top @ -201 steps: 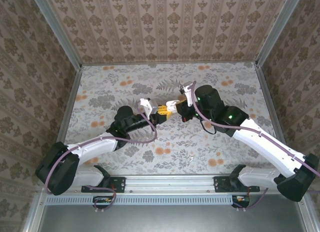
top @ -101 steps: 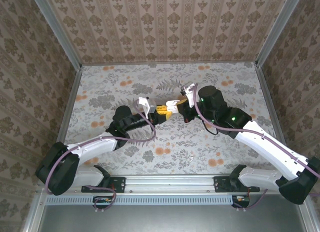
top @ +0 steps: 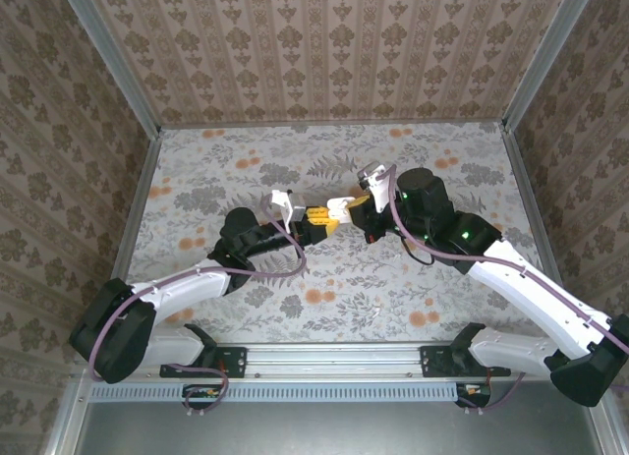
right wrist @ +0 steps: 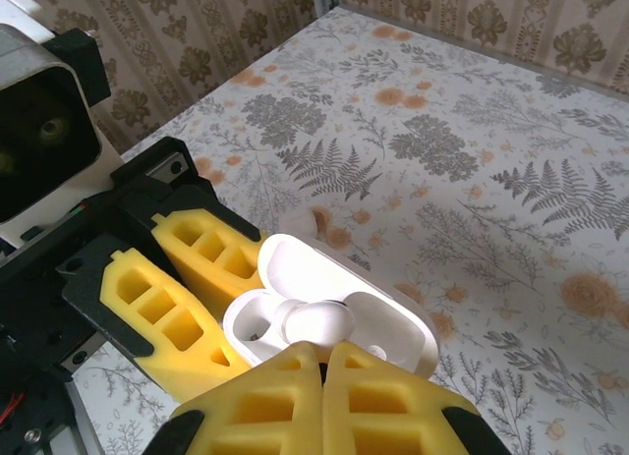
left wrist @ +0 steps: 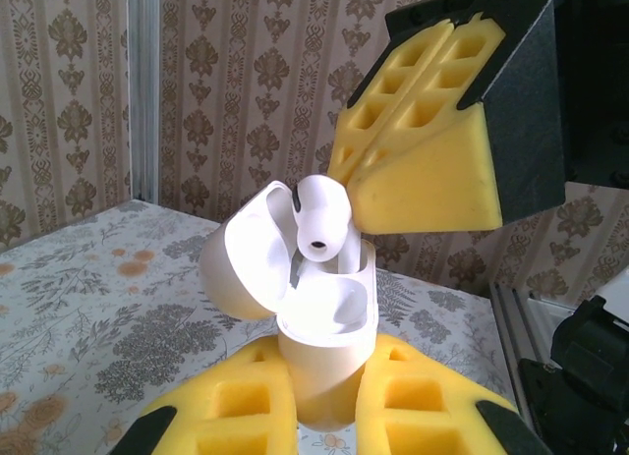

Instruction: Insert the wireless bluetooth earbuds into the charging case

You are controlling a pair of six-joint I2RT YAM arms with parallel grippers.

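**Earbud Held at the Mouth of the Open Case**

In the top view, the left gripper (top: 313,216) and the right gripper (top: 342,206) are seen meeting tip to tip above the middle of the floral-patterned table (top: 246,170). The right one is placed at about 2 o'clock from the left.

In the left wrist view, a small glossy white hinged plastic charging case (left wrist: 329,327) is held upright off the table. Its lower body is clamped between the yellow foam fingers of the left gripper (left wrist: 329,396). The lid (left wrist: 241,263) is swung open toward 9 o'clock. A small white plastic earbud with a short stem (left wrist: 322,219) is positioned at the case's open top, with the dark opening in its rounded head turned toward the camera. It is pinched at the tips of the right gripper (left wrist: 359,175), whose yellow fingers are pressed together and enter from 2 o'clock. How far the stem sits inside the well cannot be told.

In the right wrist view, the earbud (right wrist: 319,325) is seen just past the closed tips of the right gripper (right wrist: 322,357), at 12 o'clock from them. The opened charging case (right wrist: 295,273) lies around it. The left gripper (right wrist: 236,312) is seen at 9 o'clock, its fingers set against the case.
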